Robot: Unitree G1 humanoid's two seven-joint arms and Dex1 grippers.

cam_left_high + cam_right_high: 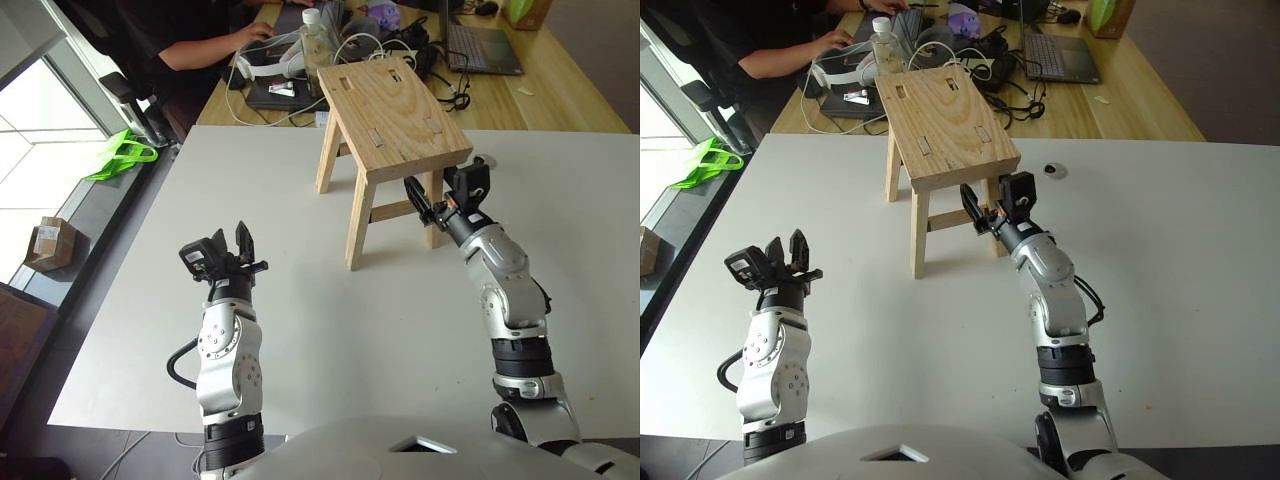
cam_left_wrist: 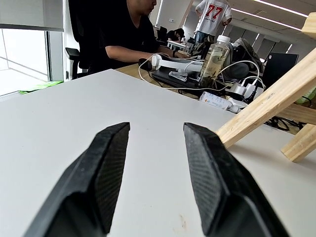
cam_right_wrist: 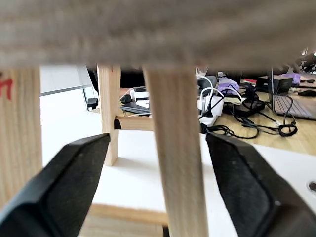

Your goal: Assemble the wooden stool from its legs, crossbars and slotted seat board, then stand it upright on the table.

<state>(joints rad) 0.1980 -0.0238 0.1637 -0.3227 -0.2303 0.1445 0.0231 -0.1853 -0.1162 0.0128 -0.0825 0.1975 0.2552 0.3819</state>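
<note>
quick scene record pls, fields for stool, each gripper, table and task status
stool: assembled, standing upright on four legs
table: white, stool toward its far side
left gripper: open, holding nothing, over the table apart from the stool
right gripper: open, just under the seat edge, a stool leg between its fingers with gaps on both sides
task status: stool looks built and upright; neither gripper grips it

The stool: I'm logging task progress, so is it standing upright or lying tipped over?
Upright. The stool stands on the white table, seat board on top, its visible legs reaching down to the surface.
</note>
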